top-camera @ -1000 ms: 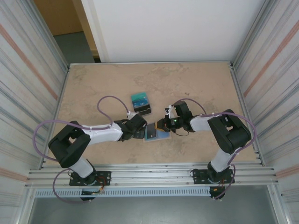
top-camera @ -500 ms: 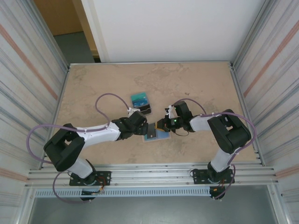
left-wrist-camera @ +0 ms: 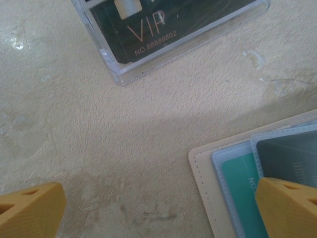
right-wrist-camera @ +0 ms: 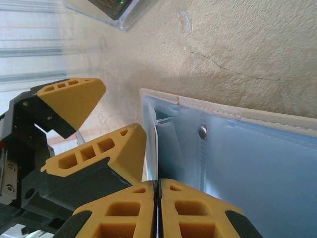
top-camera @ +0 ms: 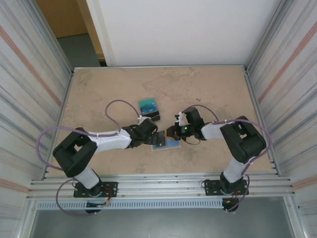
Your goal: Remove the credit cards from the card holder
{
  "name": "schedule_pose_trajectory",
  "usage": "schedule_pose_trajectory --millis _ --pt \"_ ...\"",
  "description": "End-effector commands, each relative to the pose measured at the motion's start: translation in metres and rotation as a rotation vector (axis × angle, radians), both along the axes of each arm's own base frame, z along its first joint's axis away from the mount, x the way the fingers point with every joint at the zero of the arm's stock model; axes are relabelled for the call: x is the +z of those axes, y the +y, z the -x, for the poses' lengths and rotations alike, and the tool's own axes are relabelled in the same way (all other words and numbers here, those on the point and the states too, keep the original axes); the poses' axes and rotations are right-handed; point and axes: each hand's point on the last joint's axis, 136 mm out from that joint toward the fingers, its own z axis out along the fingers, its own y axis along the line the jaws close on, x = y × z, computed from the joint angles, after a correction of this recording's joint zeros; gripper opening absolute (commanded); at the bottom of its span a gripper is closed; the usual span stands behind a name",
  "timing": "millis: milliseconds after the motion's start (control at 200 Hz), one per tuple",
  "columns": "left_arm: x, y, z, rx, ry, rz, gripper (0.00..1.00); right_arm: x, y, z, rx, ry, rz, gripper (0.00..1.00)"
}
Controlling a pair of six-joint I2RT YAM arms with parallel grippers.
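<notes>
The card holder point(top-camera: 169, 144) lies open on the table, tan outside and pale blue inside point(right-wrist-camera: 247, 163). In the left wrist view its tan edge point(left-wrist-camera: 202, 183) shows, with a teal credit card point(left-wrist-camera: 241, 191) and a dark one point(left-wrist-camera: 287, 151) in its pockets. My left gripper point(left-wrist-camera: 158, 210) is open, one fingertip point(left-wrist-camera: 290, 208) over those cards and the other point(left-wrist-camera: 29, 210) over bare table. My right gripper point(right-wrist-camera: 157, 184) is shut on a thin pale blue flap of the holder, standing it upright. The left gripper's fingers point(right-wrist-camera: 106, 148) stand right beside that flap.
A clear tray point(top-camera: 149, 110) with teal and dark cards lies just beyond the holder; its top dark card reads VIP point(left-wrist-camera: 148, 29). Both grippers point(top-camera: 154, 137) point(top-camera: 171, 133) meet at the holder near the table's middle. Striped walls close both sides.
The left arm's elbow swung out to the left and came back, while its open gripper stayed at the holder's left edge. The right gripper kept its pinch on the flap.
</notes>
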Motion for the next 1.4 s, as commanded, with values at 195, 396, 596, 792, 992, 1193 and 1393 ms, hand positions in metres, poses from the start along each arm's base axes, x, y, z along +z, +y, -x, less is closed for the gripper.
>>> schedule_pose_trajectory --millis 195,396,596,792,992,1193,1393 --pt "-0.012 0.005 0.006 0.000 0.040 -0.051 0.99 0.003 0.003 0.000 -0.001 0.017 -0.021 0.15" --pt "-0.004 0.003 0.004 0.000 0.023 -0.026 0.99 0.000 0.002 0.001 -0.002 0.021 -0.017 0.14" --pt "-0.001 0.002 0.004 -0.005 0.019 -0.021 0.99 0.000 0.001 0.000 -0.004 0.017 -0.014 0.12" --pt "-0.006 0.004 0.006 0.001 0.033 -0.032 0.99 0.000 -0.002 -0.001 -0.010 0.013 -0.007 0.09" --pt "-0.006 0.004 0.006 0.001 0.034 -0.036 0.99 0.001 -0.009 -0.004 -0.022 0.001 0.010 0.05" --pt "-0.001 0.003 0.004 0.000 0.023 -0.030 0.99 0.003 -0.013 -0.005 -0.027 -0.008 0.030 0.04" --pt "0.014 0.001 0.001 -0.012 -0.009 -0.010 0.99 0.000 -0.015 -0.005 -0.031 -0.004 0.042 0.03"
